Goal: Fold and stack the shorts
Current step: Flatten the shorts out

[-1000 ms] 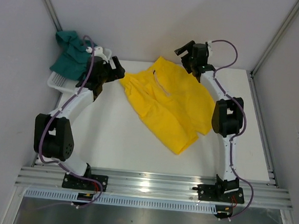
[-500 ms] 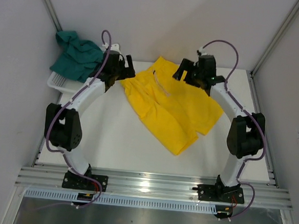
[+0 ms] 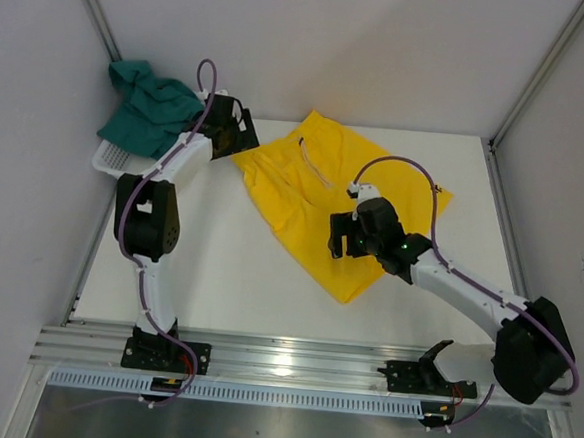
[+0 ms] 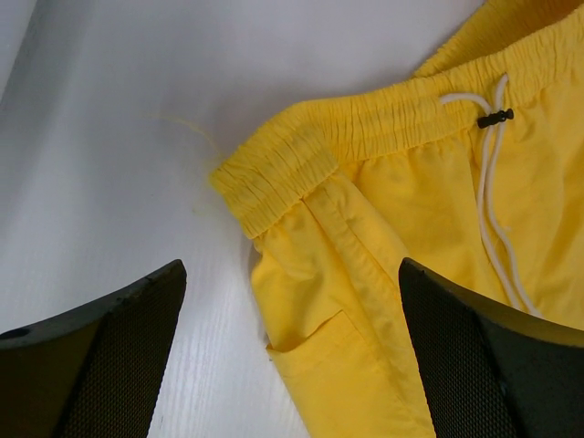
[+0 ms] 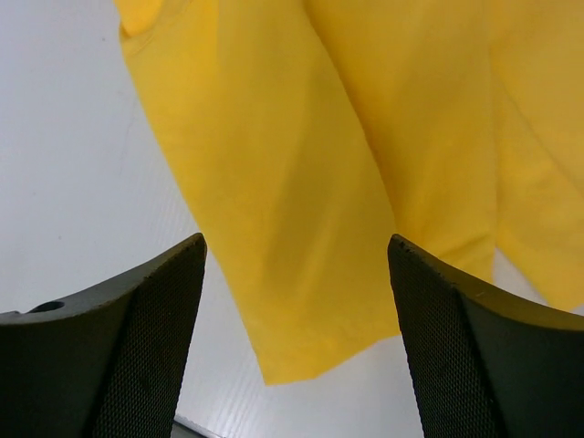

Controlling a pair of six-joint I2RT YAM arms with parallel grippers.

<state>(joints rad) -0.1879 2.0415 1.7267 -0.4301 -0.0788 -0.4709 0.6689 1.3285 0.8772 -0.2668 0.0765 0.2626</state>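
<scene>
The yellow shorts (image 3: 324,196) lie spread flat on the white table, waistband at the far left, legs toward the near right. My left gripper (image 3: 243,137) hovers open over the waistband's left corner; in the left wrist view that elastic corner (image 4: 283,173) and a side pocket lie between my open left gripper (image 4: 292,365), with the white drawstring (image 4: 493,201) to the right. My right gripper (image 3: 339,240) is open above the near leg; its hem (image 5: 319,356) shows under the right gripper (image 5: 297,347). The teal shorts (image 3: 150,104) lie bunched on the basket.
The white mesh basket (image 3: 111,158) sits at the table's far left corner against the wall. Enclosure walls stand on three sides. An aluminium rail (image 3: 292,364) with both arm bases runs along the near edge. Bare table (image 3: 228,275) lies near left of the shorts.
My right arm has swung from the far side of the yellow shorts down to the near leg hem, its jaws narrowing slightly. My left gripper shifted little, staying at the waistband corner.
</scene>
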